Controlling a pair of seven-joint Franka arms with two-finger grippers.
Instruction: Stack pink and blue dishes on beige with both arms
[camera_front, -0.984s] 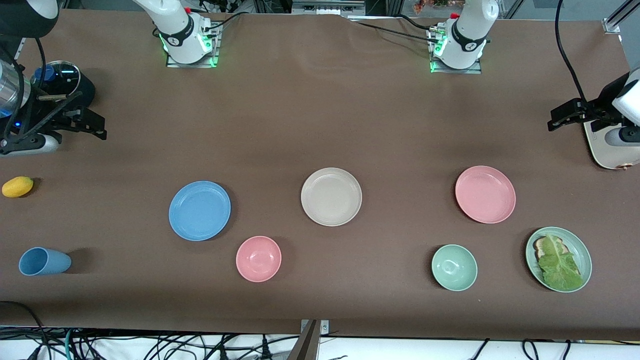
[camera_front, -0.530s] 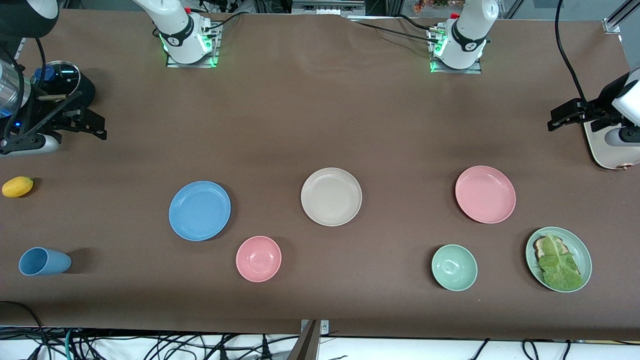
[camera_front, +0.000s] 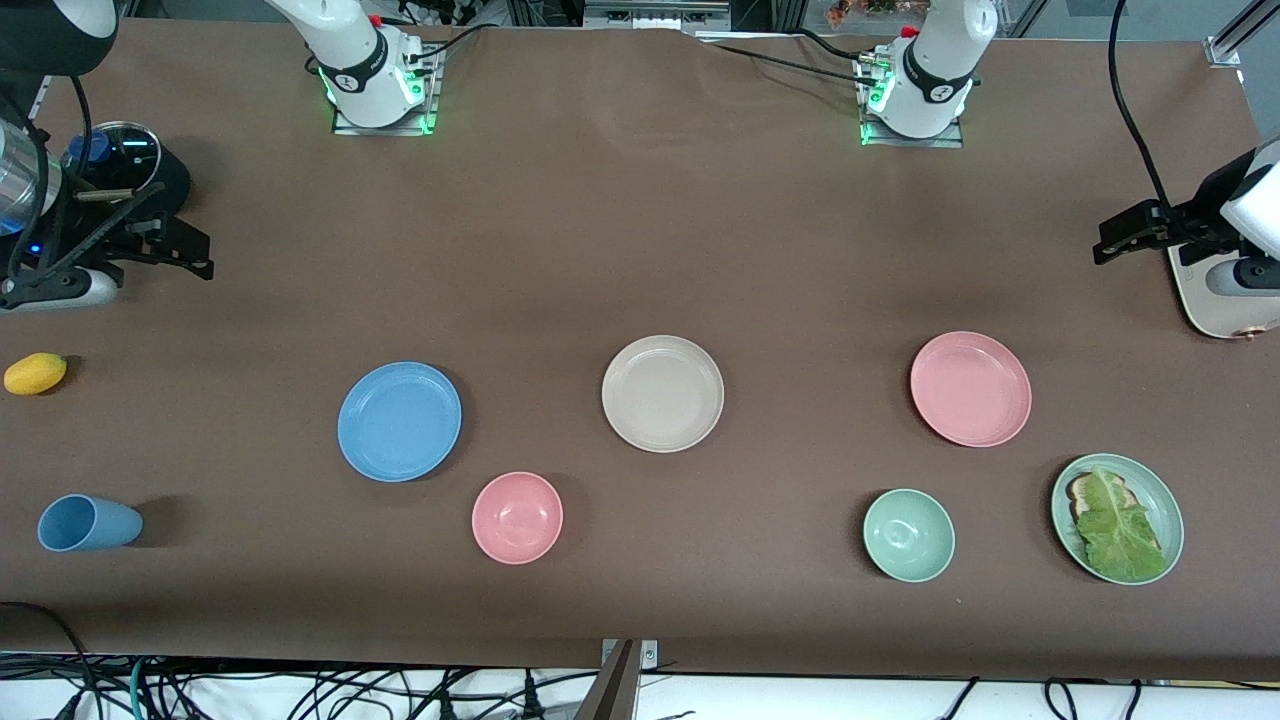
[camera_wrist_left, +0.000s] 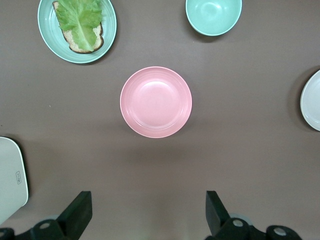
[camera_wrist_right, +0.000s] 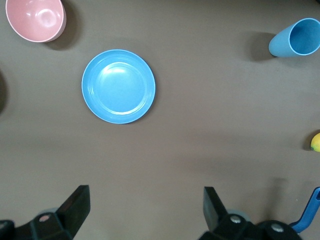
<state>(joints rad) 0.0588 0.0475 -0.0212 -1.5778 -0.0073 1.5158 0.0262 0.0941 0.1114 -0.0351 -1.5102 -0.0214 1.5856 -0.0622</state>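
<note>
Brown counter (camera_front: 640, 230), dishes spread out.
Lemon, blue plate (camera_front: 399, 421), beige plate (camera_front: 662, 393), pink plate (camera_front: 970, 388); nearer camera: pink bowl (camera_front: 517, 517), green bowl (camera_front: 908, 535), lettuce plate (camera_front: 1117, 518), blue cup (camera_front: 88, 523).

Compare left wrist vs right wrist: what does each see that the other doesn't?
Left wrist only: pink plate, green bowl, green plate with bread and lettuce, an edge of the beige plate, a corner of the toaster, and the open left gripper.
Right wrist only: blue plate, pink bowl, blue cup on its side, lemon, and the open right gripper.
Shared: only the brown table; both grippers hold nothing.
</note>
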